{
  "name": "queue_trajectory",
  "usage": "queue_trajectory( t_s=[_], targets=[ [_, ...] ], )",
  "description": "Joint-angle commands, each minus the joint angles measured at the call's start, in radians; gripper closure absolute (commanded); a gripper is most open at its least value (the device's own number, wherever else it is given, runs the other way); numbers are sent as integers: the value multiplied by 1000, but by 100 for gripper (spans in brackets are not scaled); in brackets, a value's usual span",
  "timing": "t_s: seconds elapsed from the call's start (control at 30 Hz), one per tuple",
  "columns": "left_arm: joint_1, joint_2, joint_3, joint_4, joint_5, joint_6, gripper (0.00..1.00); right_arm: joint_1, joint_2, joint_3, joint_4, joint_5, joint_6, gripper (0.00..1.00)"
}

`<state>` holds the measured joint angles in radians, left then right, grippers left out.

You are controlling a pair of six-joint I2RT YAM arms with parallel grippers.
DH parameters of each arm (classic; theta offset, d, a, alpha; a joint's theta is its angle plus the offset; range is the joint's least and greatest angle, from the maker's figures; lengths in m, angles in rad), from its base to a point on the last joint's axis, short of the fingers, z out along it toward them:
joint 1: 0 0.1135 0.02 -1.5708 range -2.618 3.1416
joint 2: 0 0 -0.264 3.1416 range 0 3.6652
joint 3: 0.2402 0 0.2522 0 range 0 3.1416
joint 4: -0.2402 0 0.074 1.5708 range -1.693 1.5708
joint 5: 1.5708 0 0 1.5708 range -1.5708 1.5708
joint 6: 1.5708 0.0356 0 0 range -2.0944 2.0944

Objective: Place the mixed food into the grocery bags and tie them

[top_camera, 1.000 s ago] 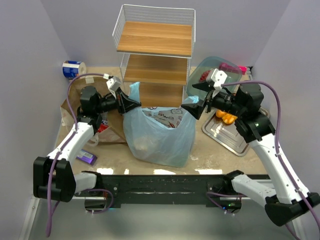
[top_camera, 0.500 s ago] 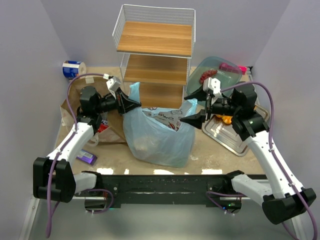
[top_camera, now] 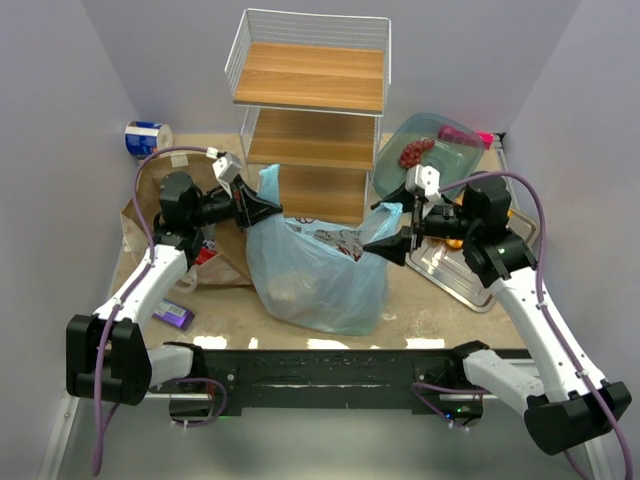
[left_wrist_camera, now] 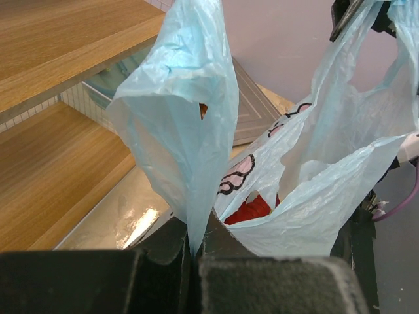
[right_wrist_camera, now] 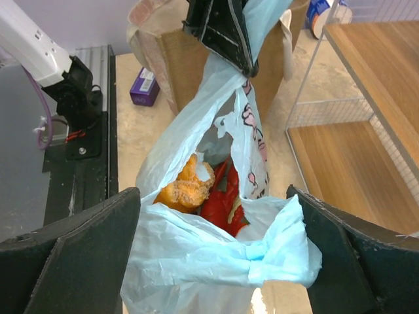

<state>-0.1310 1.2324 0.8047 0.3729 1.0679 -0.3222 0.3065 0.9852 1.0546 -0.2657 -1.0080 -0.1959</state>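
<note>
Left gripper (top_camera: 262, 208): jaws closed tight, pinching one handle of the light-blue plastic bag (top_camera: 315, 275) and holding it raised. Right gripper (top_camera: 388, 230): jaws spread wide, the bag's other handle loose between the fingers, not pinched. Bag stands mid-table in front of the wire shelf (top_camera: 310, 120), mouth open; red lobster (right_wrist_camera: 219, 199) and orange-brown bread (right_wrist_camera: 186, 186) inside. Brown paper bag (top_camera: 232, 265) just left of it. Metal tray (top_camera: 460, 278) to the right.
</note>
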Motion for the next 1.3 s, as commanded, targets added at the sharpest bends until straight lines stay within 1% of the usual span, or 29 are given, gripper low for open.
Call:
queue_trajectory(
  t_s=[0.0, 0.03, 0.1, 0.13, 0.17, 0.2, 0.23, 0.3, 0.37, 0.47, 0.5, 0.53, 0.57, 0.7, 0.77, 0.83, 0.87, 0.9, 0.93, 1.03, 1.07, 1.13, 1.17, 1.2, 1.27],
  targets=[
    [8, -22, -2, 72, 23, -23, 100, -14, -6, -25, 29, 2, 21, 23],
    [8, -21, -4, 78, 24, -26, 100, -14, 0, -24, 45, -6, 32, 32],
    [5, -28, -7, 80, 14, -28, 100, -15, 4, -2, 55, -4, 59, 44],
    [-5, -28, -7, 74, 4, -20, 100, -15, 9, 8, 59, -9, 67, 66],
    [-15, -30, 1, 40, -3, -11, 100, -15, 19, 22, 56, -15, 70, 82],
    [-27, -31, 8, 18, -9, 14, 100, -15, 26, 48, 54, -4, 88, 92],
    [-57, -31, 16, 0, -13, 27, 100, -14, 35, 57, 72, -3, 99, 100],
    [-97, -31, 33, -44, -26, 58, 100, -12, 61, 90, 63, 5, 108, 100],
    [-162, -25, 51, -95, -36, 89, 100, -7, 82, 111, 39, 11, 105, 100],
    [-234, 1, 62, -103, -36, 86, 100, 35, 124, 137, 32, 49, 104, 100],
    [-245, 16, 62, -100, -25, 81, 100, 81, 141, 143, 34, 102, 105, 100],
    [-258, 21, 63, -98, -20, 78, 100, 110, 154, 151, 20, 132, 98, 100],
    [-263, 30, 62, -97, -16, 72, 100, 167, 170, 172, 10, 156, 78, 100],
    [-292, 74, 91, -141, 23, 86, 100, 250, 254, 229, -17, 184, 66, 100],
    [-303, 87, 108, -199, 20, 121, 100, 273, 299, 269, -56, 218, 47, 100],
    [-302, 90, 111, -219, 9, 133, 100, 287, 328, 283, -76, 217, 35, 100],
    [-303, 85, 107, -226, 4, 143, 100, 286, 328, 283, -75, 201, 36, 96],
    [-303, 78, 105, -226, 3, 144, 100, 286, 326, 278, -66, 192, 52, 87],
    [-303, 73, 105, -226, 6, 147, 100, 287, 320, 271, -31, 189, 67, 70],
    [-302, 58, 102, -227, 6, 156, 100, 276, 276, 249, 3, 229, 84, 41],
    [-302, 53, 102, -232, 6, 160, 100, 267, 250, 243, 8, 232, 84, 22],
    [-298, 42, 103, -239, 7, 167, 100, 215, 222, 222, 29, 200, 85, 13],
    [-298, 39, 103, -249, 7, 175, 100, 189, 202, 210, 43, 183, 92, 6],
    [-295, 29, 103, -253, 6, 179, 100, 121, 166, 176, 63, 131, 119, 4],
    [-286, 19, 99, -252, 6, 183, 100, 53, 116, 113, 127, 94, 153, 1]
  ],
)
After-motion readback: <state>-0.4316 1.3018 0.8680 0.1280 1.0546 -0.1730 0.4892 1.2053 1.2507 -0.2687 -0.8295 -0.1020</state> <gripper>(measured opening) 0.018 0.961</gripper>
